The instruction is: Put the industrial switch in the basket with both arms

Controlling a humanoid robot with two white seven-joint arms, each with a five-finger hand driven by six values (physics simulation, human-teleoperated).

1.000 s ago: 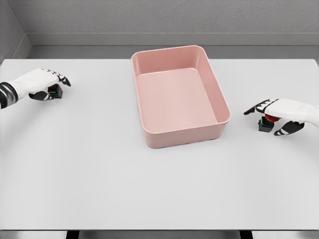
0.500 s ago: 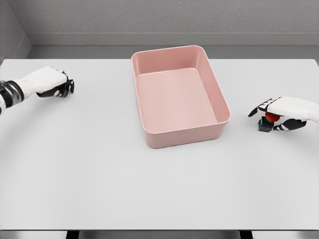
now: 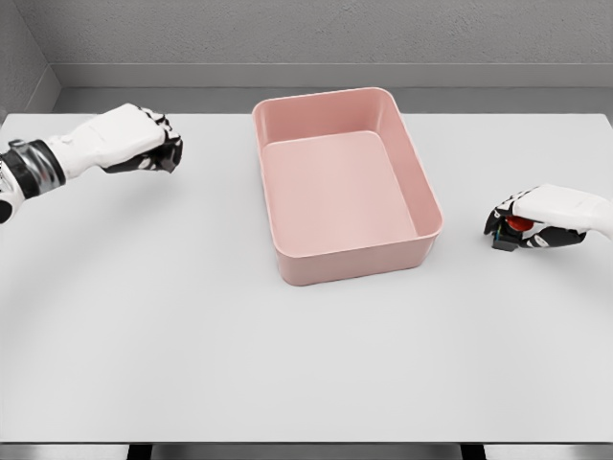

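Left robot hand (image 3: 144,142) clenched at 10 o'clock of the pink basket (image 3: 283,195); right robot hand (image 3: 532,220) grasping a red-buttoned switch (image 3: 510,231) at 3 o'clock.

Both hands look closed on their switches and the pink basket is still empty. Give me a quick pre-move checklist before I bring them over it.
1. Left hand closed around a switch: cannot tell; the fingers are curled, but the switch is hidden inside them.
2. Right hand closed on the red-topped switch: ok; the fingers wrap it.
3. Right switch lifted off the table: not ok; it appears to sit on the surface.
4. Basket free to receive: ok; the inside shows nothing in it.
5. Path from the left hand to the basket: ok; only bare table lies between.
6. Path from the right hand to the basket: ok; nothing lies between them.
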